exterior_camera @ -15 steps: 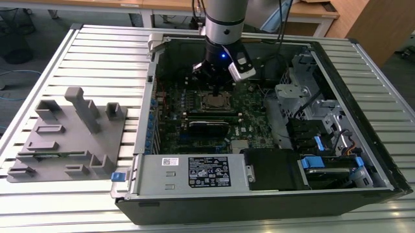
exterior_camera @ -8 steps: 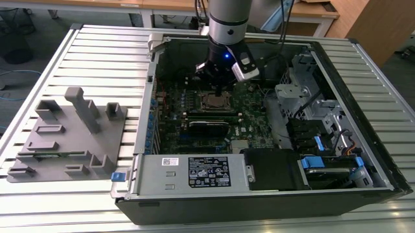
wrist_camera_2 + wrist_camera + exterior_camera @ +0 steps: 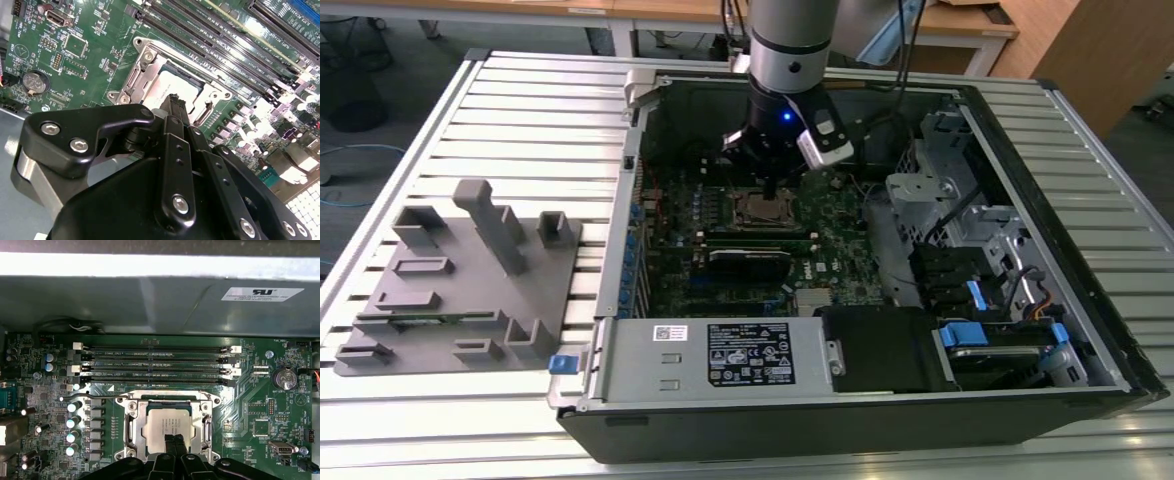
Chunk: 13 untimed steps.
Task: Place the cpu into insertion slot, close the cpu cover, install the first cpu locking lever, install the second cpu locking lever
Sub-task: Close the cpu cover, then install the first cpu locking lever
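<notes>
The cpu point(image 3: 165, 422), a flat square chip with a dull metal top, lies in the socket on the green motherboard point(image 3: 250, 400). The cpu cover point(image 3: 131, 426), a metal frame with a central window, lies down around it. A thin lever rod point(image 3: 90, 398) runs out from one corner of the socket. My gripper point(image 3: 175, 437) hovers right over the chip's edge, its two black fingers pressed together with nothing between them. In the exterior view my gripper point(image 3: 771, 185) hangs just above the cpu point(image 3: 758, 210) inside the open computer case. The second wrist view shows the fingertips point(image 3: 175, 102) over the cpu point(image 3: 172, 90) and the cover point(image 3: 145, 62).
Several memory slots point(image 3: 155, 365) run beside the socket, with a row of capacitors point(image 3: 75, 427) on another side. A grey case wall point(image 3: 160, 305) rises behind the slots. A power supply point(image 3: 720, 355) and drive cages point(image 3: 987, 260) crowd the case. A grey fixture point(image 3: 454, 290) sits on the table.
</notes>
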Each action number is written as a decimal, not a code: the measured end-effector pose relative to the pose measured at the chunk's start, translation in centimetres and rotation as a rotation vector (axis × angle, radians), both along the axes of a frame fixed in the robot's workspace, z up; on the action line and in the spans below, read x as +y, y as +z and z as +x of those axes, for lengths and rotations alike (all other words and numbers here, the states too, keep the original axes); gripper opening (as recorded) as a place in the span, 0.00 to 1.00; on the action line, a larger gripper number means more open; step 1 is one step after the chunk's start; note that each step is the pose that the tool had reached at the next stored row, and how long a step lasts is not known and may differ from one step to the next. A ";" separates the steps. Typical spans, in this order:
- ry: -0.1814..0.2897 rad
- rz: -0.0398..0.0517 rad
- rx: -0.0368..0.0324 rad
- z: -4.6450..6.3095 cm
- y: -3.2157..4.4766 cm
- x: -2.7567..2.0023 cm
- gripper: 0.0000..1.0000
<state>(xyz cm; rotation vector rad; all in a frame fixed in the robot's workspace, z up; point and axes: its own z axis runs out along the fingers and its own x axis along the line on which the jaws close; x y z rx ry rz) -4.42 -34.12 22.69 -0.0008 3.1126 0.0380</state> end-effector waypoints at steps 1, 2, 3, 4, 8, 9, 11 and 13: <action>0.000 0.0001 0.0000 0.0 0.00 0.00 0.11; 0.000 0.0001 -0.0001 0.0 0.00 0.00 0.11; 0.000 0.0000 0.0000 -0.2 0.00 0.00 0.11; 0.000 0.0001 0.0000 -0.3 0.00 0.00 0.11; 0.000 0.0001 -0.0001 -0.3 0.00 0.00 0.11; 0.000 0.0000 0.0000 -0.3 0.00 0.00 0.11; 0.000 0.0001 0.0000 -0.3 0.00 0.00 0.11; 0.000 0.0000 0.0000 -0.3 0.02 -0.01 0.11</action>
